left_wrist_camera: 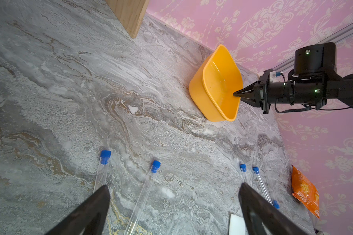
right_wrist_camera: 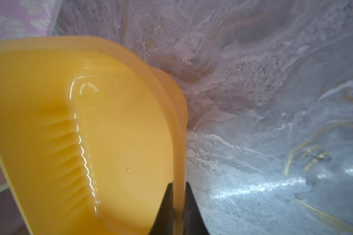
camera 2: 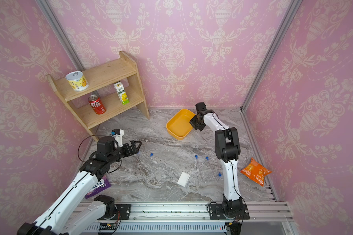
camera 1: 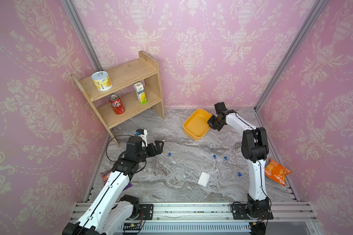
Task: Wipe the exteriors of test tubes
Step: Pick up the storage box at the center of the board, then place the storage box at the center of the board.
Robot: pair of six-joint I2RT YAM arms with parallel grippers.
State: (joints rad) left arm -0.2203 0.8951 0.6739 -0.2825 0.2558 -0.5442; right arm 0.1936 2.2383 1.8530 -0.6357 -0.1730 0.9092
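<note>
Several clear test tubes with blue caps lie flat on the marble table. One test tube lies in front of my left gripper, which hovers open over the table with nothing between its fingers. A second tube runs under one fingertip. Others lie to the right near the right arm's base. A white wiping pad rests between the two groups. At the back, my right gripper is shut on the rim of a yellow basin, one finger inside the wall and one outside.
A wooden shelf with two cans and a carton stands at the back left. An orange snack bag lies by the right wall. A purple packet lies under the left arm. Walls close in on three sides.
</note>
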